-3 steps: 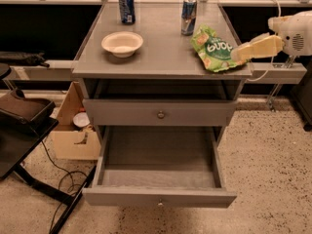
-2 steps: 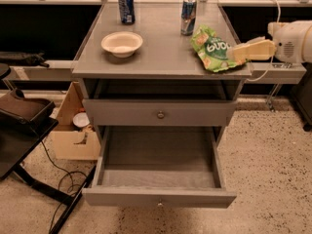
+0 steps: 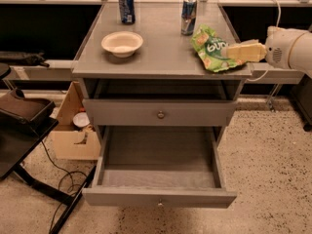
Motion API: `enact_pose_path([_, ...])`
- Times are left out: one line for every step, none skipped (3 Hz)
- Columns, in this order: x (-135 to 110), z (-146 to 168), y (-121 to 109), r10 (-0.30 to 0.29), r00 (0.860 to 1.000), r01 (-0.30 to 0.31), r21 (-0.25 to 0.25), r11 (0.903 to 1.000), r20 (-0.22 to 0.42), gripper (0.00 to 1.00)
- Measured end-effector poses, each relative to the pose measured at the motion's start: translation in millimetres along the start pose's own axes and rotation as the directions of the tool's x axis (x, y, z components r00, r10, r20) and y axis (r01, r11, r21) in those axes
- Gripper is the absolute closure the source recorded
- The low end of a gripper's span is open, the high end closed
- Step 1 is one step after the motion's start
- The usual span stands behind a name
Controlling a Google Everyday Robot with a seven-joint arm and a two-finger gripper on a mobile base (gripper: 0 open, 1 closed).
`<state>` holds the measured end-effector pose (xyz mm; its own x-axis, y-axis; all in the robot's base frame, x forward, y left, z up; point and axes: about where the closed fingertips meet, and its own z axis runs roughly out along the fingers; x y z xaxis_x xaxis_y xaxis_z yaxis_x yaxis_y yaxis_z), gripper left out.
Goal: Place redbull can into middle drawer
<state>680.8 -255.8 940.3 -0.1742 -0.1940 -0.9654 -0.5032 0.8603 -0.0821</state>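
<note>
The redbull can (image 3: 188, 15), slim and blue-and-silver, stands upright at the back right of the grey cabinet top (image 3: 161, 52). The middle drawer (image 3: 158, 174) is pulled fully out below the closed knobbed drawer front (image 3: 160, 113), and its grey tray holds nothing. My gripper (image 3: 233, 51) comes in from the right at counter height. Its pale fingers point left over the right edge of the top, next to a green snack bag (image 3: 213, 49). It is in front of and to the right of the can, apart from it.
A wider blue can (image 3: 126, 7) stands at the back left and a white bowl (image 3: 122, 44) sits left of centre. A cardboard box (image 3: 74, 128) and a dark chair (image 3: 22, 113) with cables stand on the floor to the left.
The arm has moved a little to the left, bringing the gripper further over the right edge of the top by the snack bag. Nothing else has moved.
</note>
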Motion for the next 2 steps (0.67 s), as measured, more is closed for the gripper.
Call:
enact_pose_path([-1.9, 3.6, 0.0, 0.004, 1.0, -0.004, 0.001, 1.0, 0.01, 0.0])
enact_pose_path([-21.6, 34.2, -11.6, 0.038, 0.994, -0.039, 0.009, 0.9992, 0.101, 0.0])
